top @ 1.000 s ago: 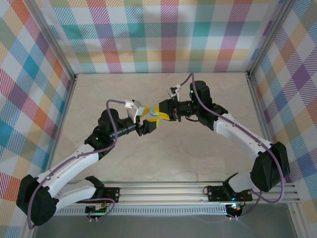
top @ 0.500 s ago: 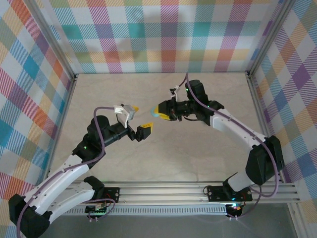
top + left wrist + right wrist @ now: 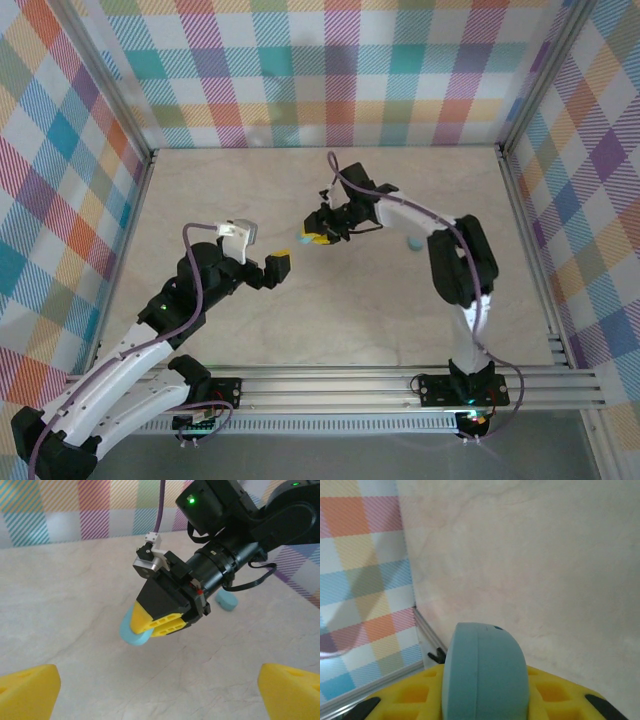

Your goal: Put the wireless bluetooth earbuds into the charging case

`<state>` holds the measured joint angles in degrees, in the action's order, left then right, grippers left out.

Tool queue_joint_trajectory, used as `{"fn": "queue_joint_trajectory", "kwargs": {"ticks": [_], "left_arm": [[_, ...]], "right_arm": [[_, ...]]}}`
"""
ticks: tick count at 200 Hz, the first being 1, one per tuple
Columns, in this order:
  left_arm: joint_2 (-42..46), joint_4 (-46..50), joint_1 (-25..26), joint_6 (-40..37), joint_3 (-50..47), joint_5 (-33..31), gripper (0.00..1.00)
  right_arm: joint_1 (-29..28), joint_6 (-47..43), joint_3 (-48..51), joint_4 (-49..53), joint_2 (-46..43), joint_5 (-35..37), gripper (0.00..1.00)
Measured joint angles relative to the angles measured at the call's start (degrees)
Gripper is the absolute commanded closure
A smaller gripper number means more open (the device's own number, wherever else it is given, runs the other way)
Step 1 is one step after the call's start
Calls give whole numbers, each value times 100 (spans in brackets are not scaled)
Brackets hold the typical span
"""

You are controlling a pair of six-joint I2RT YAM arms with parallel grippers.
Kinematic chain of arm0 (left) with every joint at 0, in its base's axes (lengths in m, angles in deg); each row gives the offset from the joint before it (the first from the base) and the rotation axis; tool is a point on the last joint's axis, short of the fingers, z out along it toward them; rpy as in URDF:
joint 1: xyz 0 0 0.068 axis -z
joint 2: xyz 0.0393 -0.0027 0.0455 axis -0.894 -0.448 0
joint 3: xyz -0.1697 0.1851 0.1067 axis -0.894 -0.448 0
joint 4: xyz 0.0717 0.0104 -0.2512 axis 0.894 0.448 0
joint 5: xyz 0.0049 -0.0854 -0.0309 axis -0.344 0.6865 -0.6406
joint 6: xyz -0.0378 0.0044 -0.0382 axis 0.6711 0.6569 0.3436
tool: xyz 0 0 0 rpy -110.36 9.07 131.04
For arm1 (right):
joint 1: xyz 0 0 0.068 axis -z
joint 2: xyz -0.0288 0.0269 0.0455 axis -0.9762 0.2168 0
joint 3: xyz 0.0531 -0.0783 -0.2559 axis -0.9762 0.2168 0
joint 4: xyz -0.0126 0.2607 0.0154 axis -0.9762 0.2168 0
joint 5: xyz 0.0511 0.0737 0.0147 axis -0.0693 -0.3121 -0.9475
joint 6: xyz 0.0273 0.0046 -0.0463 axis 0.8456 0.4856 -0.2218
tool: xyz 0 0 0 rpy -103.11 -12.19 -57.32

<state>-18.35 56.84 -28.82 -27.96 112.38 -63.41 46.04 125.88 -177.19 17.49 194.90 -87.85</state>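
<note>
Pale marbled worktop (image 3: pixel 250 200), plaid walls all round. From my seat, the right end effector (image 3: pixel 318 236) is clamped on the charging case (image 3: pixel 485 675), carrying it near the middle of the worktop with the shell poking out past the yellow fingers (image 3: pixel 160 622). The left end effector (image 3: pixel 279 267) hangs spread wide and empty, close by but apart. I judge the job far from done, as I see no earbuds seated. A smaller light-blue piece (image 3: pixel 413 243) lies beside the right arm; earbud or case part, I cannot tell. Whether the case is open is hidden from me.
</note>
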Motion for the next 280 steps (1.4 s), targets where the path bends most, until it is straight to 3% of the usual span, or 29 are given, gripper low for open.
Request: {"fn": "queue_joint_trajectory", "kwargs": {"ticks": [71,115,131,180,251,280], "left_arm": [[168,671,-98,68,-66,-227,0],[909,1019,-101,175,-236,-348,0],[1204,1071,-101,260,-413,-398,0],[1408,1117,-101,407,-643,-420,0],[1102,1228,-103,334,-503,-542,0],[697,1257,-177,295,-284,-699,0]], "right_arm": [[179,-680,-1504,1088,1589,490,68],[310,-1102,-2433,1919,2011,973,67],[343,-1222,-2710,2201,2122,1095,63],[369,-1484,-3042,2817,2194,1440,53],[369,-1692,-3292,3324,2098,2022,54],[376,-1808,-2994,3353,1517,2490,57]]}}
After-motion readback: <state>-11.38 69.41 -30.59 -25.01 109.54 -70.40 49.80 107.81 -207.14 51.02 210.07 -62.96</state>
